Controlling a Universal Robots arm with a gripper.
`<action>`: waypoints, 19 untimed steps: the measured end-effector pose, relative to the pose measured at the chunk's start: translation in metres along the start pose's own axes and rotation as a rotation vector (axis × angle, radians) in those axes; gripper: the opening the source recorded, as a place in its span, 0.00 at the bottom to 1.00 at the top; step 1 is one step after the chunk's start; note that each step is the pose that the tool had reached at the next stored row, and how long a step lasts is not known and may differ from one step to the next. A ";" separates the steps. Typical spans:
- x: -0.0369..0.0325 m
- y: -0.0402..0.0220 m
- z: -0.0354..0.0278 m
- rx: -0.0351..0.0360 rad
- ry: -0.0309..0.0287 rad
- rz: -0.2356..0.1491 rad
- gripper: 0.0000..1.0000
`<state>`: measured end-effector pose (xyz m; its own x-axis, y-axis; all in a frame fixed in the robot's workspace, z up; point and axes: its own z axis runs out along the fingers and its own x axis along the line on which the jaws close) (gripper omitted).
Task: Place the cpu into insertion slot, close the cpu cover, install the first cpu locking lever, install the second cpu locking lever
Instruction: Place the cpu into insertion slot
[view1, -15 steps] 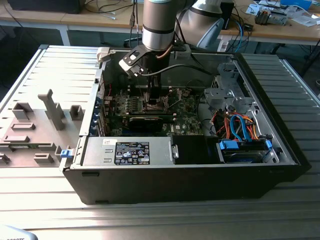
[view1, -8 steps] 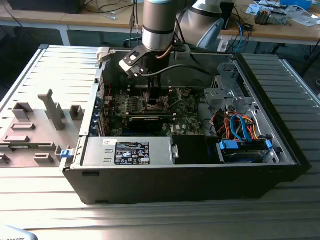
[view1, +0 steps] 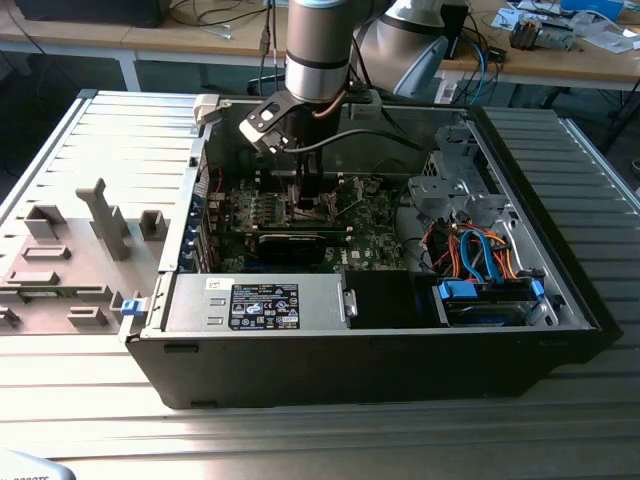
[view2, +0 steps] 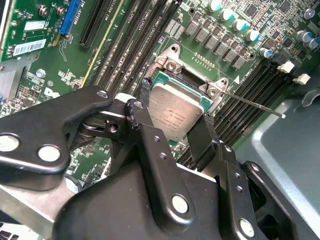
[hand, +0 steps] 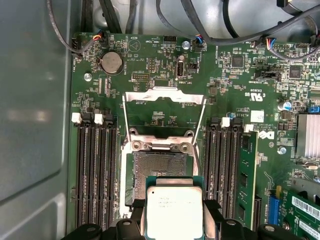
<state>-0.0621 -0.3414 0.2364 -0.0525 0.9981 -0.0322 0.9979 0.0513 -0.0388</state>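
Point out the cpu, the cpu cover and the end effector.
cpu (hand: 174, 214): first wrist view, centre of its grey metal face.
cpu cover (hand: 164, 94): first wrist view, one bar of the opened frame.
end effector (view2: 176, 105): second wrist view, midway between its fingertips, which flank the cpu.

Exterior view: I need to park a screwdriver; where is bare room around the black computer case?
Bare: the ribbed grey metal table in front of the black computer case and at the exterior view's right. Crowded: grey plastic fixtures at that view's left.
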 end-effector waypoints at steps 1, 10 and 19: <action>0.0001 0.0000 0.0001 0.0000 0.0000 0.000 0.55; 0.0013 0.0005 0.0014 0.0001 -0.0001 0.000 0.55; 0.0020 0.0007 0.0029 0.0001 -0.0001 0.000 0.55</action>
<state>-0.0615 -0.3395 0.2335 -0.0525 0.9981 -0.0322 0.9979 0.0513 -0.0388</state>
